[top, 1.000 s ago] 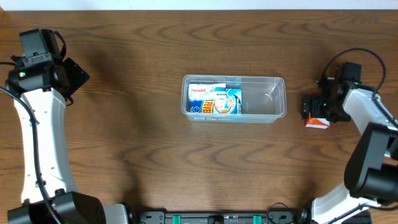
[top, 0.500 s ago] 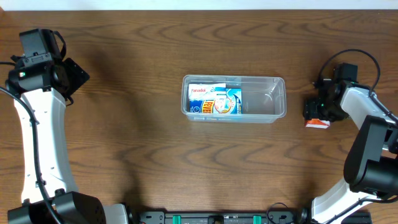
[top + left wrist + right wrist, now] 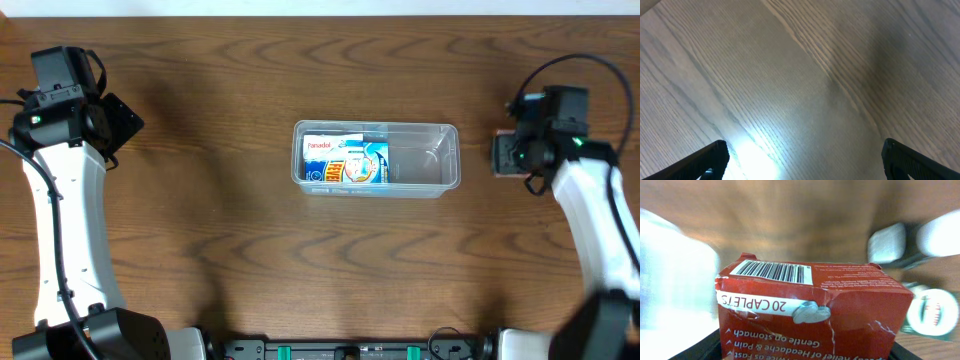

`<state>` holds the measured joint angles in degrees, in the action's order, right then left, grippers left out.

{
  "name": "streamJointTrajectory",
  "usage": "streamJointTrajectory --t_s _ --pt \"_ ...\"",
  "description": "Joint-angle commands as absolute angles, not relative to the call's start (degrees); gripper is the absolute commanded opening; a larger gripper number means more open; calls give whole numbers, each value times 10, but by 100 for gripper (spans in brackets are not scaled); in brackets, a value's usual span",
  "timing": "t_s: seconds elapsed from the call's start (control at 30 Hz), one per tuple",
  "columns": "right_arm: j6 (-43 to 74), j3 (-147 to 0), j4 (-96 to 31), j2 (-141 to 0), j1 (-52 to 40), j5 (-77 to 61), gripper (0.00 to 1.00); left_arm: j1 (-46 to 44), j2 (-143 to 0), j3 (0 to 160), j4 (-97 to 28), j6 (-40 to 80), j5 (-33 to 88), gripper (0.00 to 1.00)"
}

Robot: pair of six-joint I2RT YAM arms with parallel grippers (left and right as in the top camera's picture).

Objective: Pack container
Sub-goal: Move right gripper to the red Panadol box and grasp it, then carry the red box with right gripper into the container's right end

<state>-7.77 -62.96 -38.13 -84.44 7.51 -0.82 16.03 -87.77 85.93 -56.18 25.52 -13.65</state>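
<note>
I am watching the right claw (image 3: 507, 155) pinching a red caplet box (image 3: 810, 315) at the right of the overhead frame, near the right end of the clear container (image 3: 450, 130). The container is sitting at frame centre, holding a Panadol box (image 3: 325, 147). The left claw (image 3: 805, 159) is hanging spread wide at upper left, well apart.
</note>
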Motion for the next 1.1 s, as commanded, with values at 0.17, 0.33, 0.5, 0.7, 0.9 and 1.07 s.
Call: streamJointTrajectory --t_s 0.17,0.33,0.5,0.7,0.9,1.07 --pt "29 -645 -369 -688 -6 -68 60 162 -883 865 -563 258 -137 98" --pt "78 -644 -356 -714 -94 -56 60 162 -883 865 -563 258 -138 98" --pt "99 -644 -340 -788 -162 -3 62 162 -883 865 -563 258 -137 98" --pt "117 -644 -314 -871 -189 13 62 162 -883 865 -563 258 -137 98" --pt "137 -644 -304 -920 -191 28 62 162 -883 865 -563 258 -137 98" --pt "137 -644 -309 -930 -192 28 62 162 -883 865 -563 258 -137 98"
